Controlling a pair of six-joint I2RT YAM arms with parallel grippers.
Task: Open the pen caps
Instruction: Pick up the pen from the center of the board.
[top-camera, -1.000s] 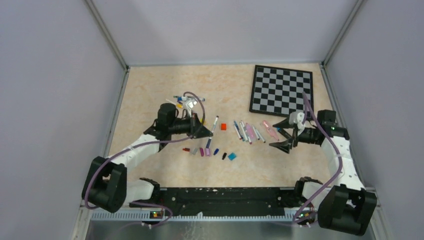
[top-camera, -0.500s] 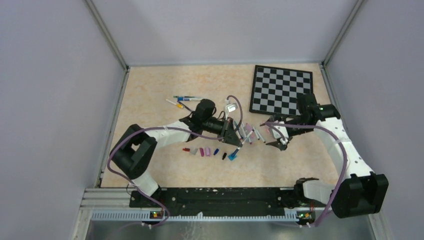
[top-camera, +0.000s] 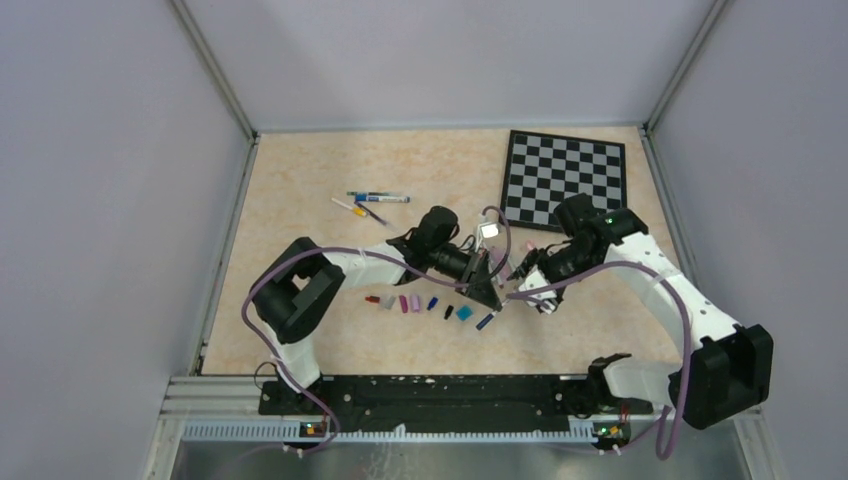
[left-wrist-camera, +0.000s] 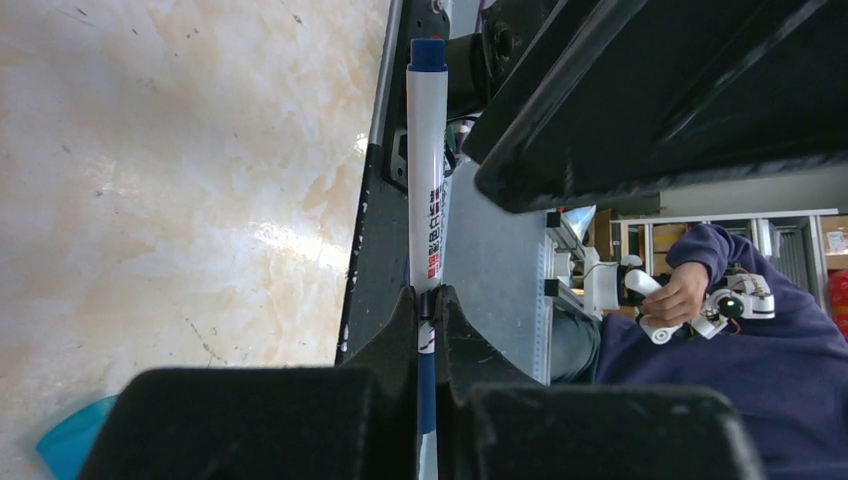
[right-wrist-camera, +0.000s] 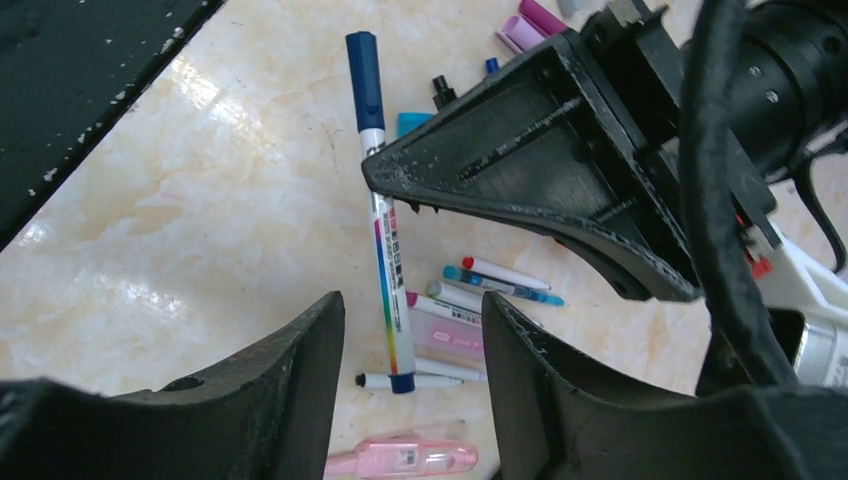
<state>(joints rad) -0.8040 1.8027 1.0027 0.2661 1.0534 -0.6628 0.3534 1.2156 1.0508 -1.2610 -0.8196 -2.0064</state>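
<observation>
white blue-capped pen (left-wrist-camera: 428, 190) within the left hand (left-wrist-camera: 428, 303)

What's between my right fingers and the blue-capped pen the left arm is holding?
Nothing. Right wrist view shows the blue-capped pen just ahead of the open right fingers, only loose pens on the table behind it.

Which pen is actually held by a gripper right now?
The white-barrelled pen with the dark blue cap, clamped in the left gripper; the other pens lie loose on the table.

White arms (top-camera: 370, 262), black end effectors (left-wrist-camera: 427, 300) (right-wrist-camera: 412, 310), purple cables (top-camera: 330, 250).
</observation>
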